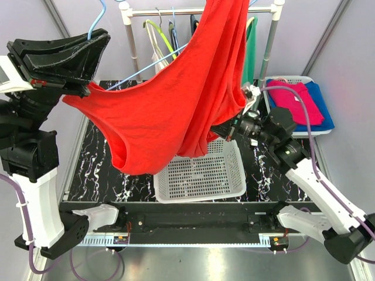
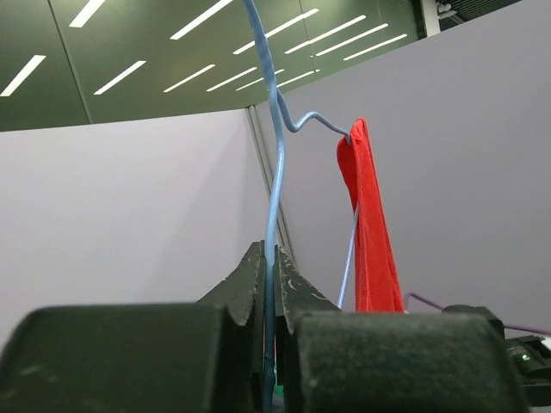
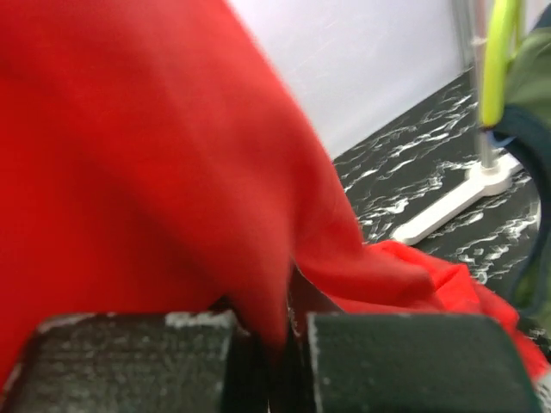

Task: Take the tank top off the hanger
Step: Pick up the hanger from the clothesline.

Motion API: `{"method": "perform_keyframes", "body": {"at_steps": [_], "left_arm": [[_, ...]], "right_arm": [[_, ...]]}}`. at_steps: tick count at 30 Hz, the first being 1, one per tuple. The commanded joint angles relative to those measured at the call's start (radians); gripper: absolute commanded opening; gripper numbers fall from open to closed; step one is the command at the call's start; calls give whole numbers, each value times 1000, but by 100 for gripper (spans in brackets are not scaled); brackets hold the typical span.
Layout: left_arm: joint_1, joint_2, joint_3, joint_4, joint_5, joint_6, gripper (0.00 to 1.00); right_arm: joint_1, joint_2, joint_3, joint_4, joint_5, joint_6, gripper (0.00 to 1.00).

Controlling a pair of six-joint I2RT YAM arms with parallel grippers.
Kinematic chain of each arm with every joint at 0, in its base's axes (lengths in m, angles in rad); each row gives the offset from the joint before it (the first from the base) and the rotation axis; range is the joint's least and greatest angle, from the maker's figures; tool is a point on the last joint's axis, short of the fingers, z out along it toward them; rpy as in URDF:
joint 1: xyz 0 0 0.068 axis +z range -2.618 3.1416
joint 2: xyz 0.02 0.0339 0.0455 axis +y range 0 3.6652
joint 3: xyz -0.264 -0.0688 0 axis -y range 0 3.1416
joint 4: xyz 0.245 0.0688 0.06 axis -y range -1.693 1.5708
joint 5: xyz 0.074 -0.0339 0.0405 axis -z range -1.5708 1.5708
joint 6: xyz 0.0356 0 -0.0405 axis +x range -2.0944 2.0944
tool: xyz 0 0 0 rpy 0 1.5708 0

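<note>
Basket (image 1: 231, 175) sat near centre, below the tank top (image 1: 170, 111), which hung in the air between the arms. Right gripper (image 1: 229, 129) was clamped on the cloth's right edge; left gripper (image 2: 269, 258), raised at left, was pinched shut on the hanger (image 2: 277, 129) wire. The wire ran up and rightward from the left arm, one strap hooked over its far bend, so freeing it likely meant the right arm drawing cloth rightward off that end. Rack (image 1: 176, 10) stood beyond.

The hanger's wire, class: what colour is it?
Light blue; the hanger shows best in the left wrist view.
</note>
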Motion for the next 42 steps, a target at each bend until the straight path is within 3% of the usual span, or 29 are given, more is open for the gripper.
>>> {"method": "perform_keyframes", "body": {"at_steps": [1, 5, 10, 19, 26, 32, 38, 42], "left_arm": [[-3, -23, 8, 48, -39, 30, 0], [-3, -25, 22, 42, -43, 45, 0], [-3, -51, 2, 36, -43, 71, 0], [-3, -77, -6, 33, -56, 98, 0], [-3, 4, 199, -1, -75, 78, 0], [-3, -19, 164, 28, -95, 53, 0], [-1, 3, 235, 30, -98, 36, 0], [-1, -57, 126, 28, -93, 65, 0]], "right_arm": [[6, -71, 179, -89, 122, -103, 2], [4, -23, 395, -243, 137, -148, 0], [6, -12, 553, -265, 113, -127, 1], [4, -52, 506, -246, 116, -76, 1], [4, -65, 712, -297, 134, -99, 1], [4, -104, 715, -335, 179, -113, 1], [3, -146, 721, -346, 249, -130, 2], [6, -137, 712, -369, 245, -120, 4]]}}
